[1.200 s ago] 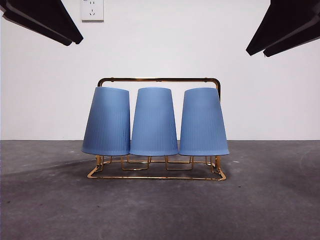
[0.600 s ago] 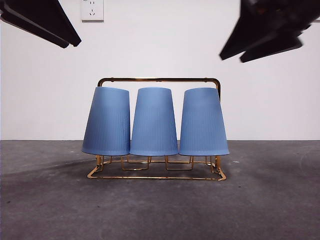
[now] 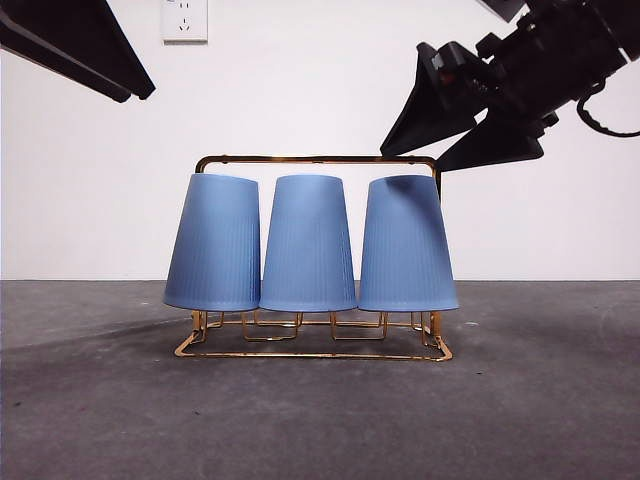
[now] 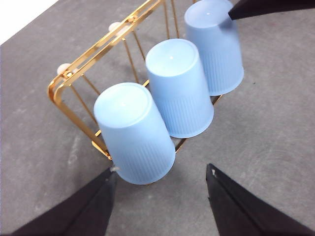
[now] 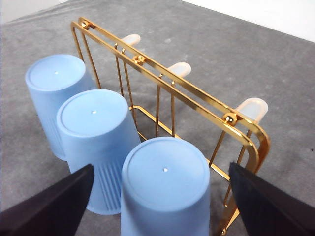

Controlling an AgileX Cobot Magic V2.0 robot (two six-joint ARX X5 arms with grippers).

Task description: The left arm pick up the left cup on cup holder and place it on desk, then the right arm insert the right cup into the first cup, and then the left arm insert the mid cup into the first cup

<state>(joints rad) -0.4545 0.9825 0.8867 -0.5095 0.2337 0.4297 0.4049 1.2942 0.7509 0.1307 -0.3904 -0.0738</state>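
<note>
From the front, three blue cups hang upside down side by side on the gold cup holder [image 3: 318,160], which stands on the dark grey table [image 3: 320,420]. The left cup [image 3: 213,243] leans a little inward, the middle cup [image 3: 308,243] is upright, and the right cup [image 3: 407,243] stands at the holder's other end. Their rims nearly touch one another along the bottom. My right gripper [image 3: 455,125] comes in from the upper right, dark and large, its two tips spread and hanging just above the top of the right cup without touching it. My left gripper [image 3: 125,82] shows only as a black wedge in the upper left corner, well away from the cups. A white wall socket [image 3: 185,19] sits high on the wall behind.

In my left wrist view, my left gripper [image 4: 161,176] has its jaws apart and holds nothing. The left cup [image 4: 134,132] lies nearest, just beyond the tips; the middle cup [image 4: 179,87] and the right cup [image 4: 215,45] run on past it along the cup holder [image 4: 83,66]. A dark tip of my other arm reaches in over the far cup.

In my right wrist view, my right gripper [image 5: 162,194] is spread wide, with the right cup [image 5: 166,189] between the jaws, none touching it. The middle cup [image 5: 97,147] and left cup [image 5: 56,98] follow beyond. Behind them rise the cup holder's [image 5: 172,88] frame and three white-tipped pegs.
</note>
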